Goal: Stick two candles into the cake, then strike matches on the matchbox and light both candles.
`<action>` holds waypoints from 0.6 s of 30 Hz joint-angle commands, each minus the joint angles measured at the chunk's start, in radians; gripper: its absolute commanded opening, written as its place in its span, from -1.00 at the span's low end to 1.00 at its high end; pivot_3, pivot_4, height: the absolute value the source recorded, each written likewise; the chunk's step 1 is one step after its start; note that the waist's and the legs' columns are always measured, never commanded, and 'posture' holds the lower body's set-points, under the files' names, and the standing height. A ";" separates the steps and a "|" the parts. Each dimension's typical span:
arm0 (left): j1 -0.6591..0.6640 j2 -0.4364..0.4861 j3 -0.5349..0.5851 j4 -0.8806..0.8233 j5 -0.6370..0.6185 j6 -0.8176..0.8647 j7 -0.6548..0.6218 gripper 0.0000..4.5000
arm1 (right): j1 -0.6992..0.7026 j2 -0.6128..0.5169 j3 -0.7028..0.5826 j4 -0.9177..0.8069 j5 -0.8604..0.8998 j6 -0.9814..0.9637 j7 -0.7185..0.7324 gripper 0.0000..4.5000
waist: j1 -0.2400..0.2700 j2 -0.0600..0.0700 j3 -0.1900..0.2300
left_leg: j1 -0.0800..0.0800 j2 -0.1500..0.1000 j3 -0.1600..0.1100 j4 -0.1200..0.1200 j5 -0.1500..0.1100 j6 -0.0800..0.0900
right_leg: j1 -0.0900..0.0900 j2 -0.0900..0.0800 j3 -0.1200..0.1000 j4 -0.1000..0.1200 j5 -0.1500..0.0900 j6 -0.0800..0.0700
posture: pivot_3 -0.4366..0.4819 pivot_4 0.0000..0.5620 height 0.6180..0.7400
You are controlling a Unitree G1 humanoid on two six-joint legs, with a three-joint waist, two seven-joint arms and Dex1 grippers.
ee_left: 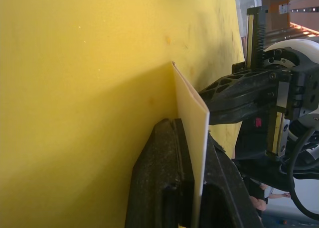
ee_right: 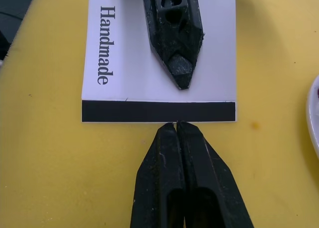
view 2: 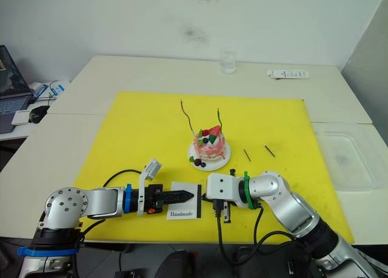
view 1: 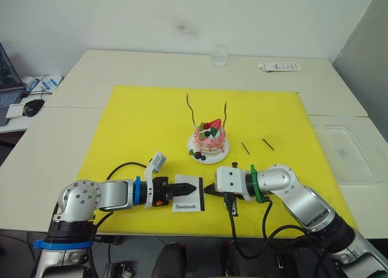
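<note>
Left hand (view 1: pixel 185 187) clamps the matchbox (view 1: pixel 187 201); right hand (ee_right: pixel 178 126) pinched closed, empty, tips at its dark edge.

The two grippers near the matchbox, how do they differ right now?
The left gripper is shut on the matchbox, one finger lying across its white top; the right gripper is shut on nothing visible, its tips at the box's dark striking edge. The left reaches in from the robot's left, the right from the opposite side. Both have black fingers, low over the yellow mat.

The matchbox (ee_right: pixel 149 63) looks like smooth matt card, the fingers (ee_right: pixel 172 34) rough black plastic.
</note>
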 commanded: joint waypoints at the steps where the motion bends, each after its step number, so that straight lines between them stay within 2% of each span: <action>1: 0.005 0.014 0.029 0.009 0.030 -0.004 -0.010 -0.99 | -0.007 -0.005 -0.017 -0.038 0.012 0.012 -0.002 -1.00 | 0.000 0.000 0.000 | 0.000 0.000 0.000 0.000 0.000 0.000 | 0.000 0.000 0.000 0.000 0.000 0.000 | -0.05 -0.47 1.00; 6: -0.014 0.032 0.038 -0.020 0.013 -0.005 -0.062 -0.99 | -0.012 -0.010 -0.051 -0.059 0.035 0.026 -0.007 -1.00 | 0.000 0.000 0.000 | -0.002 0.000 0.000 0.000 0.000 0.000 | -0.002 0.000 0.000 0.000 0.000 0.000 | -0.05 -0.47 1.00; 11: -0.033 0.107 0.010 -0.094 0.024 -0.007 -0.187 -0.99 | -0.004 -0.046 -0.147 -0.149 0.115 0.097 0.008 -1.00 | 0.000 -0.001 0.001 | -0.012 0.000 0.001 0.000 0.002 -0.004 | -0.013 0.000 0.000 0.001 0.000 0.000 | -0.05 -0.47 1.00; 18: -0.013 0.186 -0.049 -0.244 0.195 -0.219 -0.417 -0.99 | 0.048 -0.112 -0.327 -0.261 0.214 0.202 -0.045 -1.00 | 0.002 -0.001 0.001 | -0.014 -0.001 0.002 -0.006 0.002 -0.005 | -0.015 0.000 0.000 -0.004 0.000 0.000 | -0.05 -0.47 1.00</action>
